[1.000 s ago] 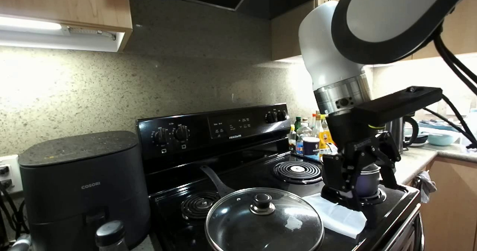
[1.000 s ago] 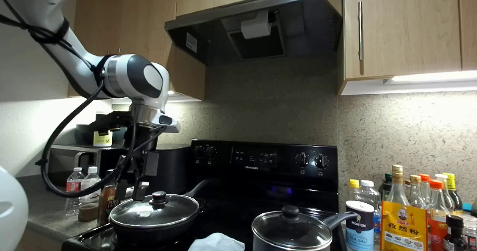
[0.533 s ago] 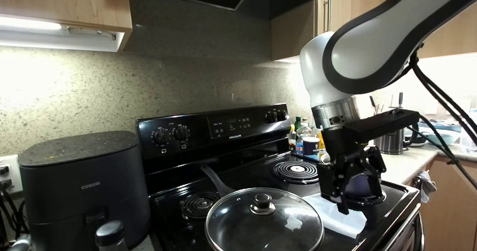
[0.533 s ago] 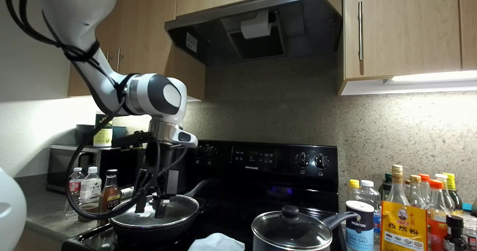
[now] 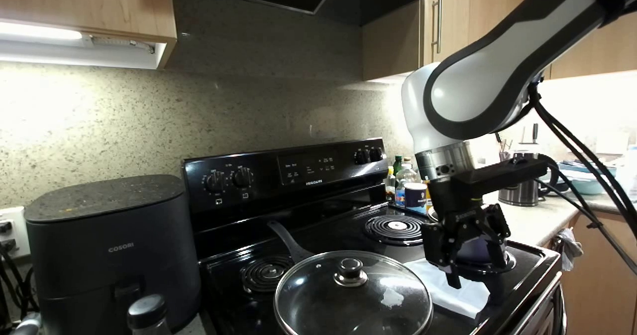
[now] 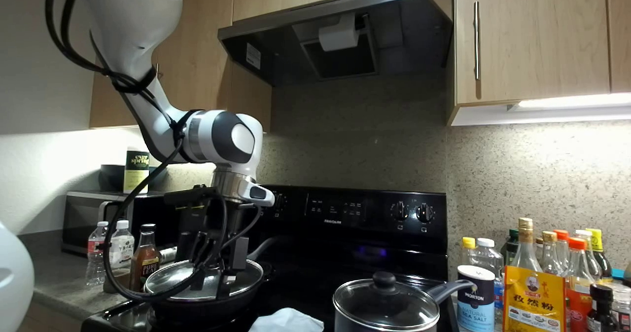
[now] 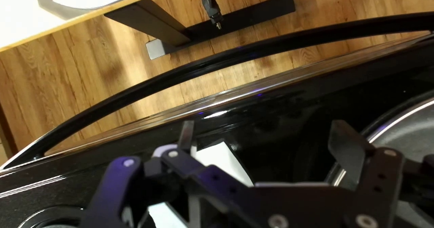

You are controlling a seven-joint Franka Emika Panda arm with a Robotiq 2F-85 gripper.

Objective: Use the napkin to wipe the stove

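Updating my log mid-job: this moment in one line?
end effector: open, above stove | napkin: unheld, on stove between pan and pot | wiping: not under way

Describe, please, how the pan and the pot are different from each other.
Size: the pan is wider; the pot is narrower.
Colour: the pan is black; the pot is paler.
Handles: the pan's handle points at the back panel; the pot's handle points toward the salt.
Shared: both stand on the stove, each under a glass lid with a dark knob.
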